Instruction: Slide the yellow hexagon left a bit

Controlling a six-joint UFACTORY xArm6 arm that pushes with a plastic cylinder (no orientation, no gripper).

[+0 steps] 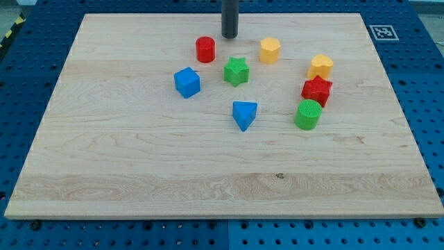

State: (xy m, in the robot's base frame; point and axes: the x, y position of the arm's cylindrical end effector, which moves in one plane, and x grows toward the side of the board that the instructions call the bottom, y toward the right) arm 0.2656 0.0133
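Gripper: none on this rig, so no open or closed state to tell; the arm ends in a dark rod, and my tip (pixel 229 37) rests on the pale wooden surface (pixel 125 160) at top centre of the frame.

Left to right: blue plastic cube (pixel 186 82) left of centre; red plastic cylinder (pixel 205 49) just left of and below my tip, near it; green plastic star (pixel 236 71) below my tip; blue plastic triangle (pixel 244 114) lower, at centre. Yellow plastic hexagon (pixel 270 50), the task block, sits right of my tip with a clear gap between. Further right: green ribbed cylinder (pixel 308 114), red star-like block (pixel 316 90) touching it, yellow heart-like block (pixel 320 67) just above.

Judgement: my tip is on the wrong side. It should pass above the hexagon, come in on its right face between it and the yellow heart-like block, then push left level and through its centre. Short stroke only; red cylinder and green star lie close on the left.
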